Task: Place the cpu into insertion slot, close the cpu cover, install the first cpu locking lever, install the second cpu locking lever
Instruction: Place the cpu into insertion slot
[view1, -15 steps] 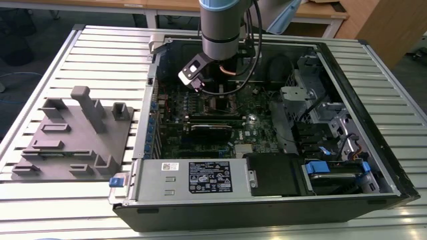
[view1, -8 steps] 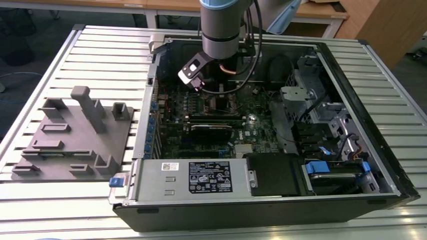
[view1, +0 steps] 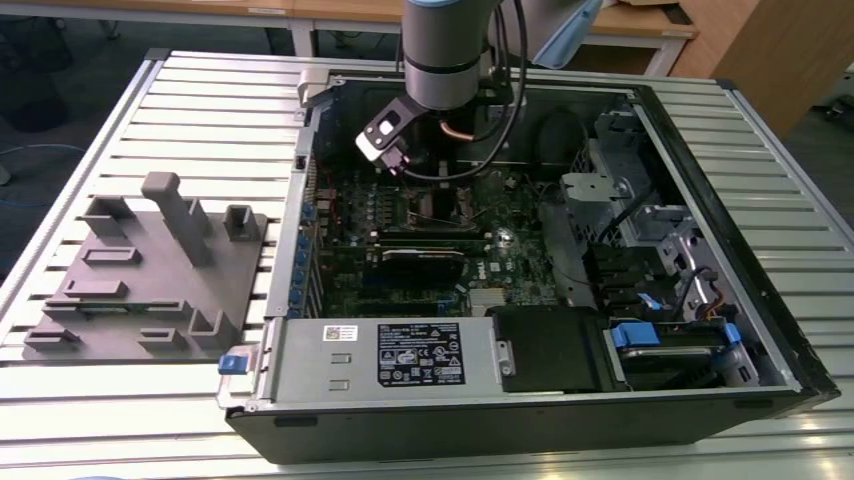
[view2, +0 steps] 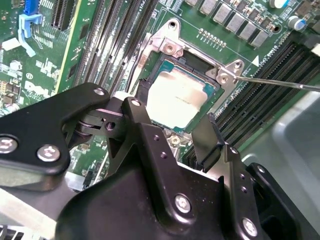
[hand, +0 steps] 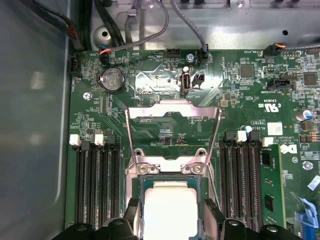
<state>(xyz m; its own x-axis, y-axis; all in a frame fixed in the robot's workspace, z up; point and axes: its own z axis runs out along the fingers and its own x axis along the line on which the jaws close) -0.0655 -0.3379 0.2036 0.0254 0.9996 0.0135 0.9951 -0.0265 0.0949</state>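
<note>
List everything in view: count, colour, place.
table: 1, silver slatted, under everything
computer case: 1, black, open, on the table
jig tray: 1, grey, on the table, exterior view's left of the case
motherboard: 1, green, inside the case
power supply: 1, silver, in the case
expansion card: 1, black, across the motherboard
memory slots: several, black, both sides of the socket
coin battery: 1, silver, on the motherboard
socket: 1, black, on the motherboard
chip: 1, silver, in the socket
cover: 1, silver, hinged open
arm: 1, grey, reaching into the case
gripper: 1, black, at the chip
</note>
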